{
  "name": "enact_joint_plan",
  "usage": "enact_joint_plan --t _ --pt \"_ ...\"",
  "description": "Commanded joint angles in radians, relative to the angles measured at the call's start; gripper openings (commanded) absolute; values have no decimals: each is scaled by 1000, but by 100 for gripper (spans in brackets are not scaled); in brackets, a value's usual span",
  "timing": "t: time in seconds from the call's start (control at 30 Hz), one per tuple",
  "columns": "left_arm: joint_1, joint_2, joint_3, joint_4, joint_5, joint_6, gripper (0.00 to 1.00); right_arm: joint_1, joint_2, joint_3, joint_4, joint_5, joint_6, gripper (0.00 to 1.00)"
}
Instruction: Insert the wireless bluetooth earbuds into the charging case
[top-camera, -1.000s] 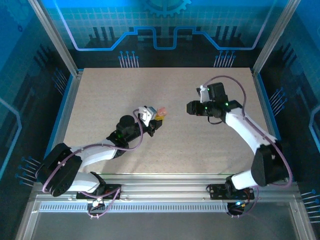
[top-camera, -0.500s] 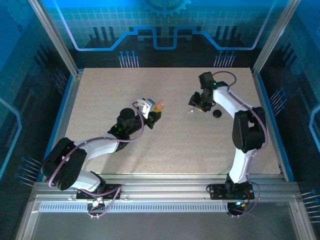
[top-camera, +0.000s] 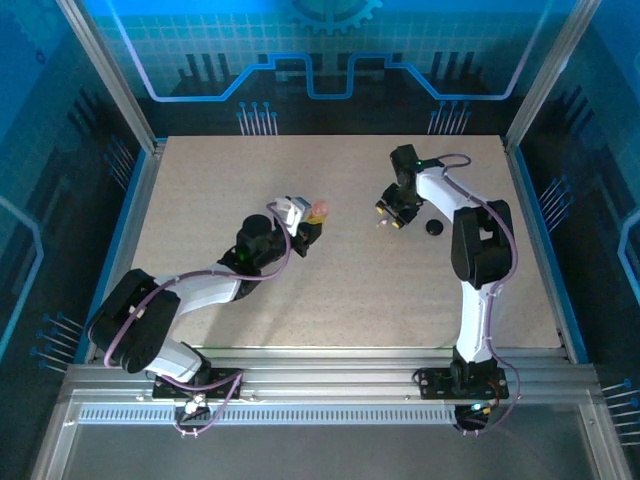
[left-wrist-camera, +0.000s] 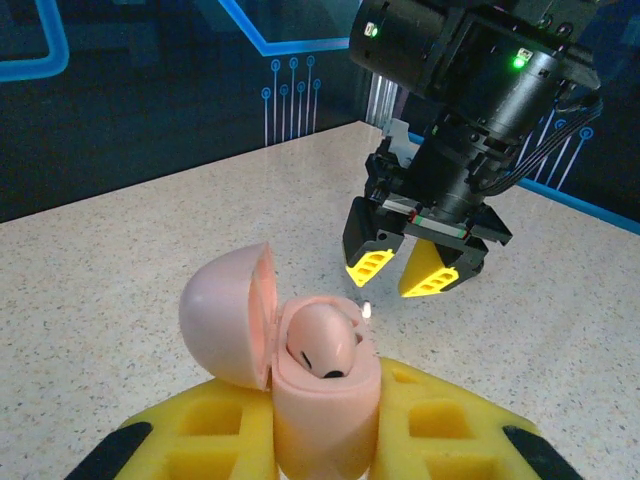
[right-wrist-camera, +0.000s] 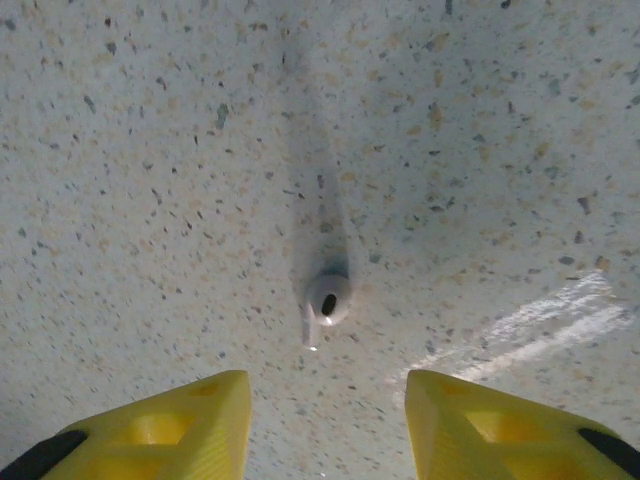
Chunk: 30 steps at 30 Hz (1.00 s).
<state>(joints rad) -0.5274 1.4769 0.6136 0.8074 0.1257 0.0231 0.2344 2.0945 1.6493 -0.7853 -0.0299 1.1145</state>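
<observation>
Loose earbud: the earbud (right-wrist-camera: 325, 298) lies pale on the table (right-wrist-camera: 140, 150), at the centre of the right wrist view, stem pointing down the frame. Nothing touches it.

Seated earbud: a second bud (left-wrist-camera: 320, 345) sits in the case, lower centre of the left wrist view, with its dark port showing.

Case: the case (left-wrist-camera: 325, 410) is pink and upright. Its lid (left-wrist-camera: 225, 325) is swung open to the left.

Free socket: I cannot tell whether there is room beside the seated bud.

Left gripper: the left gripper (left-wrist-camera: 325, 450) pinches the case body between its yellow fingers, along the bottom edge of that frame.

Right gripper: the right gripper (right-wrist-camera: 325, 425) has its fingers spread and holds nothing. They stand at the bottom of its own view, just below the loose earbud, one to each side. In the top view it is right of centre, well apart from the case.

Black disc: the disc (top-camera: 434, 227) lies on the table just right of the right gripper, untouched.

Done: the case is held open and one bud is in.

Left: the loose earbud has to be pinched, carried left to the case and seated.

Judgement: about halfway. The step in hand looks like the descent onto the loose earbud.

Risk: the bud is tiny and rounded, so it may roll or squirt out as the fingers meet.
</observation>
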Motion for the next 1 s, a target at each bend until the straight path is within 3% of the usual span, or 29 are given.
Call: enact_joint_plan --t 0.0,0.97 --pt "13 16 29 26 20 -25 17 -10 54 57 -62 0 101 43" --pt "54 52 33 61 40 -40 17 -9 203 165 -111 -6 164 33"
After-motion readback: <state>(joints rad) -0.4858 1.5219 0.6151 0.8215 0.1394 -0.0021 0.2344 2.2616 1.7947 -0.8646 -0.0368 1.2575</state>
